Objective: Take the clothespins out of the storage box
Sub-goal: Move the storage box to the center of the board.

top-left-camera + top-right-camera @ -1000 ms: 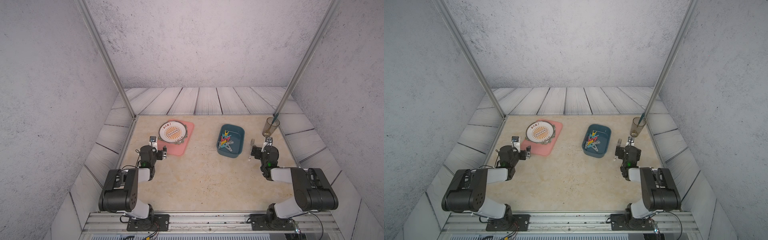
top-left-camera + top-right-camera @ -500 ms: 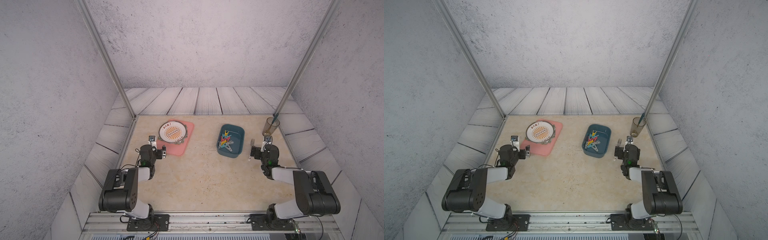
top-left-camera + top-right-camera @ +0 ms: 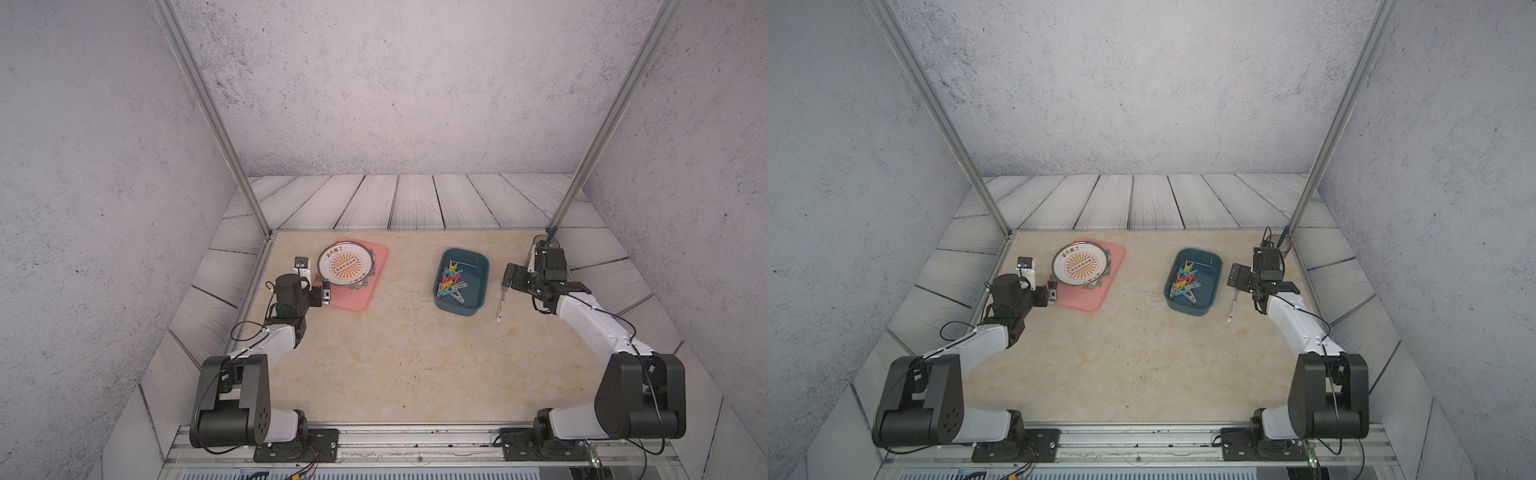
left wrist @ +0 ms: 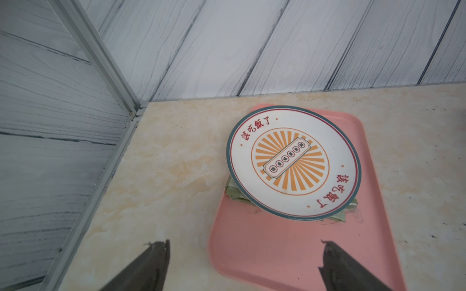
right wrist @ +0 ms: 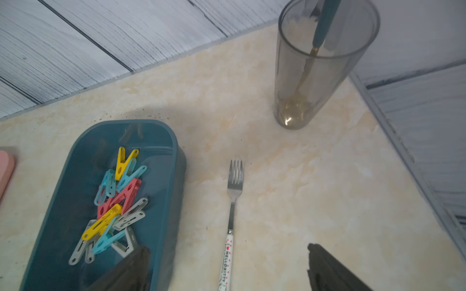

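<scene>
Because the small plastic spring clothespins (image 5: 114, 201), teal, red, yellow and grey, are heaped inside the shallow dark-teal plastic storage box (image 5: 174, 161), a topmost peg should be singled out; how far they interlock cannot quite be told. The right gripper (image 5: 227, 248), spread and empty, is held above the metal fork (image 5: 234, 181) beside the box. The left gripper (image 4: 244, 243) is likewise spread and empty.

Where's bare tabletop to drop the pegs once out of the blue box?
Free: the strip between pink tray and storage box; the whole near half of the table. Crowded: right of the box, by the fork and cup.
</scene>
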Controlling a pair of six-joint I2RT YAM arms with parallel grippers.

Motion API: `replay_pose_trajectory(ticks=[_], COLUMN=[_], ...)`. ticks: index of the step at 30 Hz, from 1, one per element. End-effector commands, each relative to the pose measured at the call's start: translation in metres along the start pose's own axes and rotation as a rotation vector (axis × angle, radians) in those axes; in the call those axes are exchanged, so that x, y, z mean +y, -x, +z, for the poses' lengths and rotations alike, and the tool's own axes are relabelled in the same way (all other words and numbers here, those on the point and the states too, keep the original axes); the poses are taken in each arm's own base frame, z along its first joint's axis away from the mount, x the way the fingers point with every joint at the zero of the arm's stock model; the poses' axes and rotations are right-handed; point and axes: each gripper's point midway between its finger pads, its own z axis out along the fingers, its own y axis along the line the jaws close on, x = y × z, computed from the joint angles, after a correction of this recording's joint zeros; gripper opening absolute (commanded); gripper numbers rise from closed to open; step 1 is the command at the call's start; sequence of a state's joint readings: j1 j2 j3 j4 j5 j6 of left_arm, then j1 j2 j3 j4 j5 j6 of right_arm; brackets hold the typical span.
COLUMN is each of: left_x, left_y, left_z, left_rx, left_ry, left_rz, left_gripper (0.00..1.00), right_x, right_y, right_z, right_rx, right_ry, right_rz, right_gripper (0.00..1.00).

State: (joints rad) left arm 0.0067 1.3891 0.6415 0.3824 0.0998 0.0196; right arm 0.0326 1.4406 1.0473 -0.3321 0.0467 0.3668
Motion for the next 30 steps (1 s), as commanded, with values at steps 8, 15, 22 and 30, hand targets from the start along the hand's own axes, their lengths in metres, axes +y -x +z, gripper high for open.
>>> replay_pose_trajectory(ticks=[8, 15, 22, 30], left_x=[-0.026, -0.039, -0.054, -0.064], left_y=[0.001, -0.005, -0.006, 0.000], left_z=[-0.018, -0.026, -0.038, -0.050], left_rx=[0.214, 0.239, 0.245, 0.242], left_ry=[-0.179, -0.260, -0.350, -0.413], left_rz=[-0.010, 0.022, 0.051, 0.065], left_gripper=[0.99, 0.97, 0.94, 0.92], right_x=[0.048, 0.062, 0.072, 0.070], right_y=[-0.065, -0.069, -0.079, -0.091], right_z=[0.016, 0.035, 0.056, 0.063], right_rx=[0.313, 0.320, 0.367, 0.385], right_ry=[-0.014, -0.040, -0.040, -0.060], right_rz=[0.015, 0.007, -0.008, -0.021], right_gripper=[0.86, 0.60, 0.41, 0.26])
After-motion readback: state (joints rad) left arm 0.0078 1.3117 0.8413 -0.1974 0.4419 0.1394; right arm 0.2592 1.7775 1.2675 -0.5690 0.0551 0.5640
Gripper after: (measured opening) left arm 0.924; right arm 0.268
